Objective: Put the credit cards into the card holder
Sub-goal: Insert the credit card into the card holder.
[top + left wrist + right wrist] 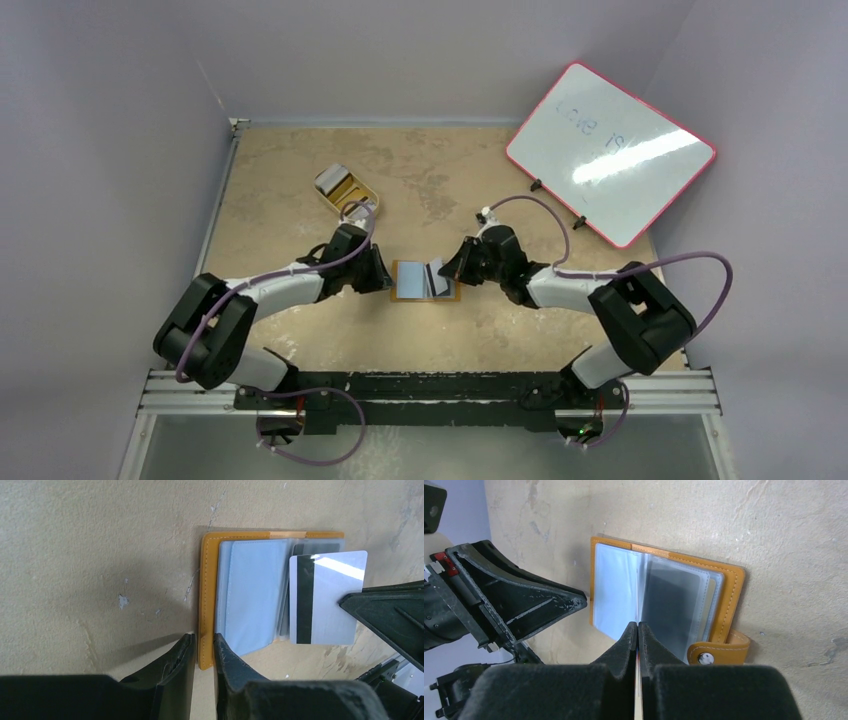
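Surveying from the top external view, the card holder (427,281) is listed as lying open at mid-table between the left gripper (385,272) and the right gripper (452,270), with a cream tray (346,192) well apart behind. By the left wrist view, the left gripper is shown open narrowly at the holder's orange cover edge, and the face of a silver card (325,600) with a black stripe is seen over the far pockets. By the right wrist view, that card is seen only edge-on, clamped in the closed right gripper, and a silver snap (705,658) is revealed; insertion is judged in hand, and the card's edge must next be lined up with a pocket mouth.
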